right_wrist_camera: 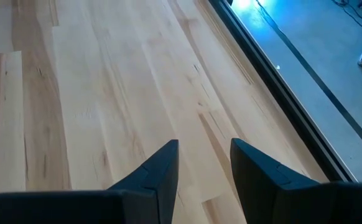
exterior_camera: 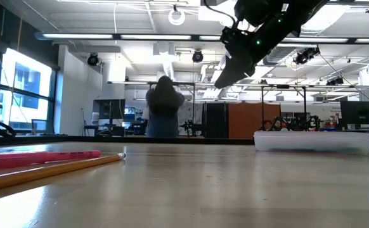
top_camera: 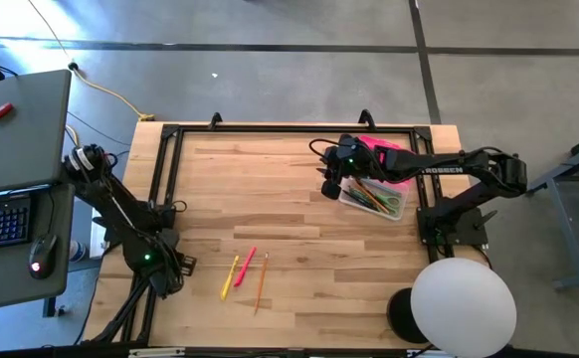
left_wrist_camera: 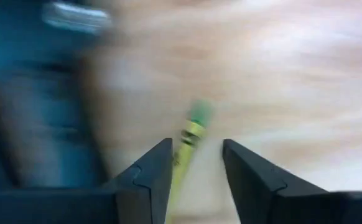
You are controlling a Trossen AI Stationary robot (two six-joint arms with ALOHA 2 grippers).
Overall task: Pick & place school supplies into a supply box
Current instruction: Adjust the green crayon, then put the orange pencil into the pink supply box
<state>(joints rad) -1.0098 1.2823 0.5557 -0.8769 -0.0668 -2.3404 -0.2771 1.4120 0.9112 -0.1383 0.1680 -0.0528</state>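
White lettering runs along the right arm's forearm in the high view, but it is too small to read with any certainty.

The right gripper (top_camera: 330, 185) hangs above the table at the far-left corner of the supply box (top_camera: 377, 195), just beside its rim. In its wrist view the two dark fingers (right_wrist_camera: 150, 180) stand parted with only bare wood planks between them — nothing is held. The low view shows it raised well above the table (exterior_camera: 203, 190).

The clear supply box lies on the right side of the table with a bundle of pens and pencils (top_camera: 374, 194) in it, green, orange and yellow among them. Its pink lid (top_camera: 389, 159) shows behind it, partly under the arm.

Three supplies lie on the wood near the front, close together: a yellow pencil (top_camera: 230, 277), a pink-red pen (top_camera: 246, 266) and an orange pencil (top_camera: 262, 277).

The left gripper (left_wrist_camera: 196, 171) is moving at the table's front-left edge. Its jaws are parted, and a yellow pencil end with a green eraser (left_wrist_camera: 194, 127) shows between them — blurred, it seems to lie loose rather than be gripped.
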